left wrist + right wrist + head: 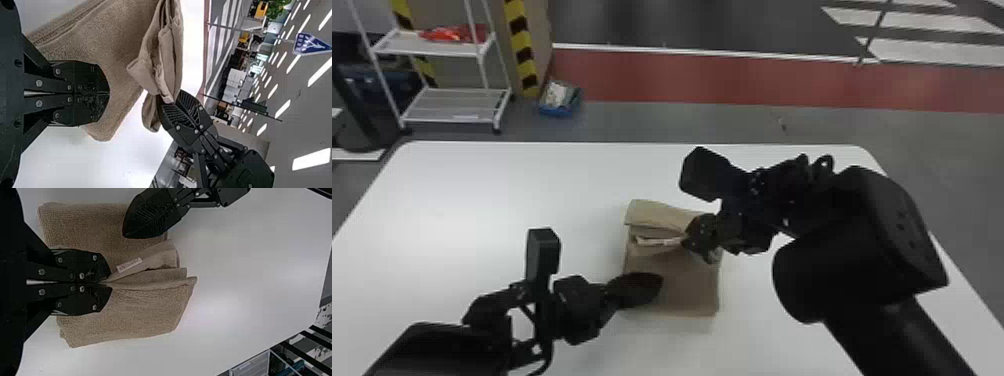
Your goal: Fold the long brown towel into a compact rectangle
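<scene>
- Right gripper (pixel 690 242) pinches a fold of the brown towel (pixel 689 295).
- Left gripper (pixel 657 282), fingers together, above the towel's near part.
- White table (pixel 532 180) beneath the towel.

A pale label (pixel 129 265) with small, illegible print lies on the towel (pixel 137 313), while in the room beyond a blue sign (pixel 311 45), showing a white symbol beside lettering too blurred to make out, stands atop a slim pole (pixel 266 35).
</scene>
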Action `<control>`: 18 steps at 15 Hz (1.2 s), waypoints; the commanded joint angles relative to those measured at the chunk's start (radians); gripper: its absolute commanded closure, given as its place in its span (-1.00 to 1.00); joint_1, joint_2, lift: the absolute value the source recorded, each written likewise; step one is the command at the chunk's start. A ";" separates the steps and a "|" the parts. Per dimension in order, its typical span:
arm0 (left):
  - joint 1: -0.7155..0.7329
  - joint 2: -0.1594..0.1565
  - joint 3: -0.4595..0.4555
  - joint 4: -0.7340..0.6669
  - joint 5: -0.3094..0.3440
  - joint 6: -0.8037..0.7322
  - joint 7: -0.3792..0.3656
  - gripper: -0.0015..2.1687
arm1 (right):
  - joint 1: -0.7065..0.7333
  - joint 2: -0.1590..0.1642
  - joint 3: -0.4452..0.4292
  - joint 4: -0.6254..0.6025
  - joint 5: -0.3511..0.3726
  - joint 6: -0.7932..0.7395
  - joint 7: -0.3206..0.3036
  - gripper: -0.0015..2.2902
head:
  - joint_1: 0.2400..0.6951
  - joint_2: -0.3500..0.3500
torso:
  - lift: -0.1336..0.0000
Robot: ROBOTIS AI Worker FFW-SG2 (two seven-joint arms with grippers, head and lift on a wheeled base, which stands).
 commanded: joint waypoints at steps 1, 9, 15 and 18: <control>-0.004 -0.003 0.003 0.004 -0.010 0.000 -0.003 0.98 | 0.008 -0.002 -0.005 -0.008 -0.001 0.000 0.003 0.20 | 1.00 -0.31 | -0.86; 0.007 -0.003 0.026 0.008 -0.048 0.000 -0.018 0.98 | 0.041 -0.019 -0.007 -0.064 0.002 -0.003 0.003 0.20 | 1.00 -0.27 | -0.86; 0.012 -0.003 0.027 0.020 -0.065 0.000 -0.018 0.98 | 0.105 -0.042 -0.019 -0.117 0.013 -0.034 0.003 0.20 | 1.00 -0.27 | -0.86; 0.016 -0.003 0.027 0.020 -0.067 0.000 -0.018 0.98 | 0.122 -0.050 -0.022 -0.142 0.015 -0.037 0.003 0.20 | 1.00 -0.27 | -0.86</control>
